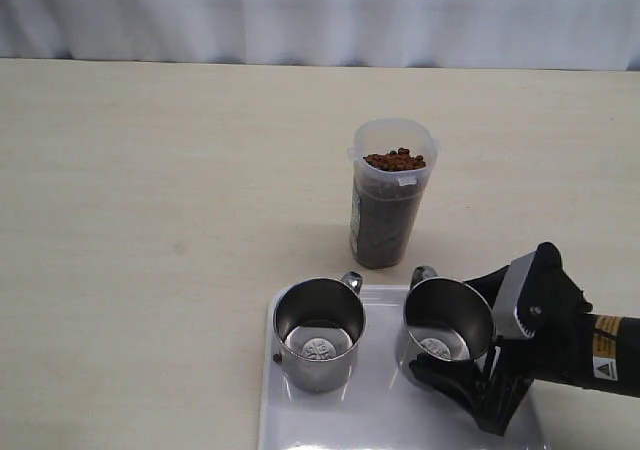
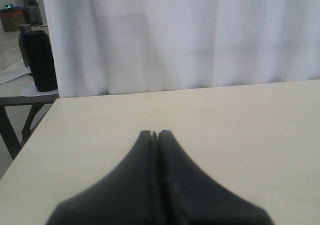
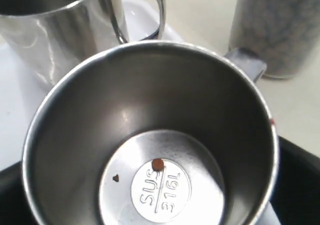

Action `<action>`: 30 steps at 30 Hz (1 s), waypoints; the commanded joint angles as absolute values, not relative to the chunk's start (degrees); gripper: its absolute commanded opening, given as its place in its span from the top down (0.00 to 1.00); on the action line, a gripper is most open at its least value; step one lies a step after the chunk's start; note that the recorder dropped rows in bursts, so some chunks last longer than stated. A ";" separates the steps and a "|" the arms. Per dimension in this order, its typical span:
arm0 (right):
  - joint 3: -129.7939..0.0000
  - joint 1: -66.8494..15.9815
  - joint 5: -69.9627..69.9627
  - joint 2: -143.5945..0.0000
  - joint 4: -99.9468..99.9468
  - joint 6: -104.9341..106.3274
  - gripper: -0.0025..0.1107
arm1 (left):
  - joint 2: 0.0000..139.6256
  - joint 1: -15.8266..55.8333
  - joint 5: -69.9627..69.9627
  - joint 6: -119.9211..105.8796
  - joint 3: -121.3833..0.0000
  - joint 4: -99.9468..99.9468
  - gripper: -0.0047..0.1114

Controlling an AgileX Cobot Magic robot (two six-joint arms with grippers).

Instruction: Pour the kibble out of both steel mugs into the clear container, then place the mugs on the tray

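With the kibble (image 1: pixel 398 159) heaped in the clear container (image 1: pixel 385 225) just behind the tray (image 1: pixel 380 415) and both steel mugs (image 1: pixel 318 345) set upright on the tray, the task is judged all but done: the right end effector (image 1: pixel 450 330) is spread wide around the right-hand mug (image 1: pixel 440 315), the left end effector (image 2: pixel 155 135) is pressed shut on nothing

Left end effector (image 2: pixel 155 135) lies level and high, fingers pressed together — tips meeting. Right end effector (image 1: pixel 445 325) reaches in low from the right — jaws spread wide.
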State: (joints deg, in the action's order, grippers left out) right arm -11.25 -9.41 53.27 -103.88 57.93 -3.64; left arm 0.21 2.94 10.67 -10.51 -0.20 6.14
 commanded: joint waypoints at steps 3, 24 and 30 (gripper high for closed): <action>-11.15 -9.46 54.15 -96.89 61.23 -10.38 0.21 | 0.00 3.37 10.16 -10.39 0.00 6.51 0.96; -6.20 -9.46 17.42 -37.51 57.46 -64.34 0.94 | 0.00 3.37 10.02 -10.39 0.00 6.51 0.96; 0.00 -9.46 8.66 -15.87 57.46 -68.66 0.94 | 0.00 3.37 10.02 -10.39 0.00 6.51 0.96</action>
State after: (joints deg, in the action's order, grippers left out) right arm -1.82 -9.41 12.81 -24.22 57.95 -66.59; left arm 0.21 2.94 10.67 -10.51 -0.20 6.14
